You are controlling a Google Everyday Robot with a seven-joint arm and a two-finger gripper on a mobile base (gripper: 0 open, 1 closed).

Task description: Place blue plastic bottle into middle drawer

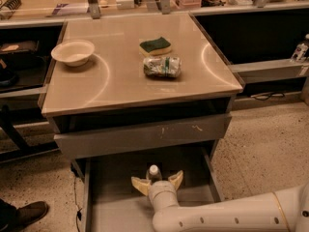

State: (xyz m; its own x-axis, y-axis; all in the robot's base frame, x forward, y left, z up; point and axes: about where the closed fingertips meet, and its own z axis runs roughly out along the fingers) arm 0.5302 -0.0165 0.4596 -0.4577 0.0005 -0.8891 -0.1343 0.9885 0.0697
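The blue plastic bottle stands upright inside the open middle drawer, below the table top; only its white cap and shoulders show. My gripper reaches in from the lower right and sits just in front of the bottle. It is open, with its pale fingers spread to either side of the bottle. The white arm hides the bottle's lower body.
The grey drawer front with pale scratches hangs over the drawer's back part. On the beige table top are a white bowl, a green-yellow sponge and a crumpled packet. A shoe is at the lower left.
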